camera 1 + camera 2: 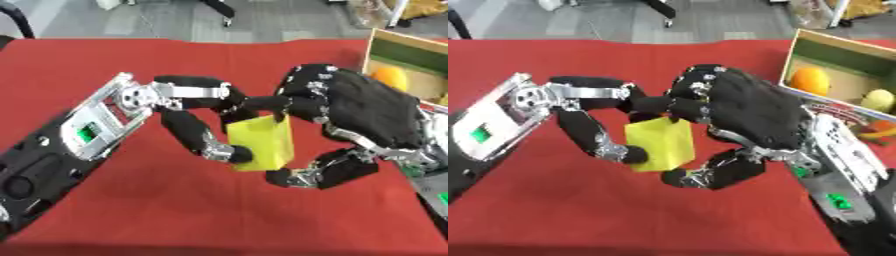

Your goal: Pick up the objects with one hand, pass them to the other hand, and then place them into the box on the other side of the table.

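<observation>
yellow block (261, 142) between left hand (197, 117), right hand (350, 120) (both gripping)

One yellow block (261, 142), two hands, one box (843, 75), two fruits inside.

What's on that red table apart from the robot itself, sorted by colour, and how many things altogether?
Yellow: 2, the block held between both robot hands (left robot hand, right robot hand), and a roundish thing in the box.
Orange: 1, a round thing in the box.
Boxes: 1.
Total: 4.
</observation>
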Controlling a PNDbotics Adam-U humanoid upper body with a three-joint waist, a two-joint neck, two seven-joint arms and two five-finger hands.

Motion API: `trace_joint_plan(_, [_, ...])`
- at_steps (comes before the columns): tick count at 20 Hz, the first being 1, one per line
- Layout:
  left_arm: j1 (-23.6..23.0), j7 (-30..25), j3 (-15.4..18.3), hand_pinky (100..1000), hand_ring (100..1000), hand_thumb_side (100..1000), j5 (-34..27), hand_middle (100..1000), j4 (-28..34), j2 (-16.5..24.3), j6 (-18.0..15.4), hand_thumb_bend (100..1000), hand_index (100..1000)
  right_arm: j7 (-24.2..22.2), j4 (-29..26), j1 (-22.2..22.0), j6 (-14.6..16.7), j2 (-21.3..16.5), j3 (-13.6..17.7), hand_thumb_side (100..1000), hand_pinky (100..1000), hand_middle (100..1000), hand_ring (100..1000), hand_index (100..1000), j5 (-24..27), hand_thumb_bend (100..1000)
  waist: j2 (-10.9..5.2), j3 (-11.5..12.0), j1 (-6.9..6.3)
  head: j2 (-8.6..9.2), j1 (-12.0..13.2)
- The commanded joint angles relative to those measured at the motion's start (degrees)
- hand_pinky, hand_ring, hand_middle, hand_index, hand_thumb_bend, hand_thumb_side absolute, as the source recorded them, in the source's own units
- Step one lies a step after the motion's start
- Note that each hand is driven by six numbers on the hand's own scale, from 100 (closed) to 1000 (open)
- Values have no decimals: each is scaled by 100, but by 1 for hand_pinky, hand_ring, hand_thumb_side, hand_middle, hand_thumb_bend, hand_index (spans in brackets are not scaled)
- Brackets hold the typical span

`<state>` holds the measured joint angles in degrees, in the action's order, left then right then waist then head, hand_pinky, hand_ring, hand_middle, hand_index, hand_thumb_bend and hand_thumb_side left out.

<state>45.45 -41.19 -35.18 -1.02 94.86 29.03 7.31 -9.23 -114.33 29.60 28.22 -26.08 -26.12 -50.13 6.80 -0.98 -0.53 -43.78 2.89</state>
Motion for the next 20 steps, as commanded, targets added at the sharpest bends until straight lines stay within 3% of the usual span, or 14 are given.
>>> trace_joint_plan(1, [131,-10,44,633,563,459,-51,532,204,108,0,292,689,15,-27,0,-98,-177,77,403,623,494,585,889,-272,494,-152,2,4,-33,0])
trace_joint_plan(5, [125,20,78,634,562,459,-49,531,283,145,18,290,688,-21,-27,-36,-177,-197,58,405,623,460,583,868,-498,490,-155,6,6,-33,-3])
trace_joint_plan(8, [128,38,101,634,563,459,-53,531,353,169,43,290,688,-43,-27,-51,-225,-202,44,398,622,446,583,802,-578,472,-158,12,8,-33,-3])
trace_joint_plan(15, [117,72,140,635,590,463,-42,539,428,193,88,296,696,193,-27,-72,-411,-202,59,327,595,412,563,500,-530,289,-161,15,13,-33,1])
trace_joint_plan(20, [95,142,225,640,604,518,-24,566,448,236,83,363,720,575,-27,-91,-601,-211,64,298,586,389,556,455,-427,259,-163,12,13,-33,-6])
